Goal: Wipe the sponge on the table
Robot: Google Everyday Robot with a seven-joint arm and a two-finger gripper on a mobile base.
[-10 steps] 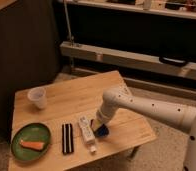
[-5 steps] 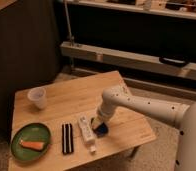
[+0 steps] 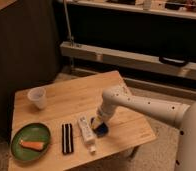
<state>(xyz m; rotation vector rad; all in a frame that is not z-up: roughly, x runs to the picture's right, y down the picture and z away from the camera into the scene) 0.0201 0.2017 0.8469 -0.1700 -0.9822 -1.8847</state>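
The dark blue sponge (image 3: 101, 130) lies on the light wooden table (image 3: 76, 97), near its front right part, just right of the white remote (image 3: 86, 132). My gripper (image 3: 97, 123) reaches down from the white arm on the right and sits right on top of the sponge, pressing it against the tabletop. The arm covers the upper part of the sponge.
A green plate (image 3: 30, 141) with an orange piece of food sits at the front left. A black-and-white striped rectangle (image 3: 67, 138) lies between plate and remote. A clear cup (image 3: 37, 97) stands at the left back. A long grey shelf (image 3: 136, 57) runs behind the table.
The gripper with the sponge has shifted slightly along the tabletop near the remote; the other objects have not moved.
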